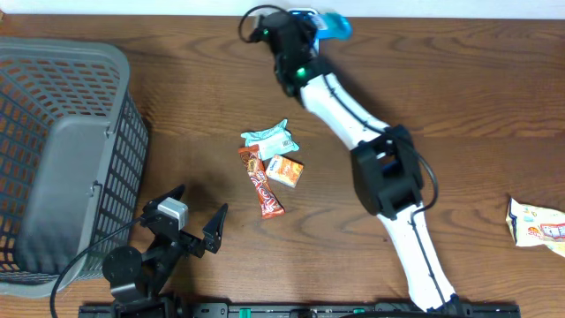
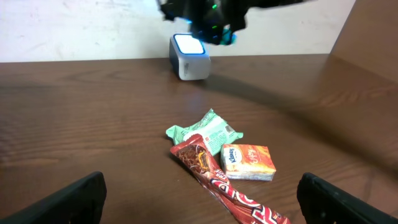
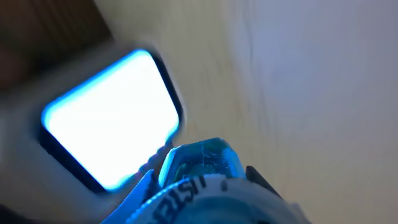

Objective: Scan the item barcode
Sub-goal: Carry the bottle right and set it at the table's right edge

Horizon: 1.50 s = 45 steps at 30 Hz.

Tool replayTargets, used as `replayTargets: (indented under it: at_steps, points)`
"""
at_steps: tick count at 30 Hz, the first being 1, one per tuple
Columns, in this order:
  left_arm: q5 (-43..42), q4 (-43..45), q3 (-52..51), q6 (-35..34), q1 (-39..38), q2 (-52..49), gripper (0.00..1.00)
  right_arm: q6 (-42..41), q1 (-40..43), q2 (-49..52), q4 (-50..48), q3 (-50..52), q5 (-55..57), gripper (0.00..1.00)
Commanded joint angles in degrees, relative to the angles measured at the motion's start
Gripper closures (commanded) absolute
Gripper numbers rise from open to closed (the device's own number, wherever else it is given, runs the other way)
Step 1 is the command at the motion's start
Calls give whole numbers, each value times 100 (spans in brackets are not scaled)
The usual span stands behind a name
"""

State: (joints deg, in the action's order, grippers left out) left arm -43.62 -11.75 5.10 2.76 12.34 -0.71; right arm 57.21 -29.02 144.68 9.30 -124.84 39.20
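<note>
My right gripper (image 1: 303, 26) reaches to the table's far edge, shut on a blue item (image 1: 333, 24) with a white label. In the right wrist view the blue item (image 3: 200, 160) sits in the gripper (image 3: 205, 190), close to the scanner's glowing window (image 3: 112, 118). From the left wrist view the grey scanner (image 2: 189, 56) stands by the wall, just under the right gripper (image 2: 211, 22). Near the front left, my left gripper (image 1: 201, 201) stands open over bare wood, its fingers (image 2: 68, 199) wide apart.
A green packet (image 1: 270, 138), an orange tissue pack (image 1: 285, 170) and a red bar (image 1: 262, 182) lie together mid-table. A grey basket (image 1: 53, 150) fills the left side. A pale snack packet (image 1: 537, 223) lies at the right edge.
</note>
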Motion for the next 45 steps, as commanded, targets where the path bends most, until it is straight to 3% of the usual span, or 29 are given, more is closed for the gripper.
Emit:
replayTargets:
  at_steps: [1, 12, 27, 28, 31, 35, 41, 45]
  points:
    - [-76, -129, -94, -31, 9, 9, 2, -514, 573, -610, 337, -212, 737, 77]
    - [-76, -129, -94, -31, 9, 9, 2, -2256, 2660, -612, 2664, -131, 649, 79]
    - [-76, -129, -94, -31, 9, 0, 2, -2994, 4793, -612, 3080, 793, -109, 73]
    - [-76, -129, -94, -28, 9, 0, 2, -3121, 4903, -612, 3080, 887, -188, 71]
    - [-76, -129, -94, -31, 9, 0, 2, -3541, 5176, -612, 3099, 1080, -361, 48]
    - [-76, -129, -94, -31, 9, 0, 2, -4109, 5401, -614, 3287, 1117, -688, 4]
    - [-76, -129, -94, -31, 9, 0, 2, -4684, 5429, -697, 3379, 1115, -885, 1]
    - [-76, -129, -94, -31, 9, 0, 2, -4758, 5241, -1054, 3390, 1115, -1792, 1]
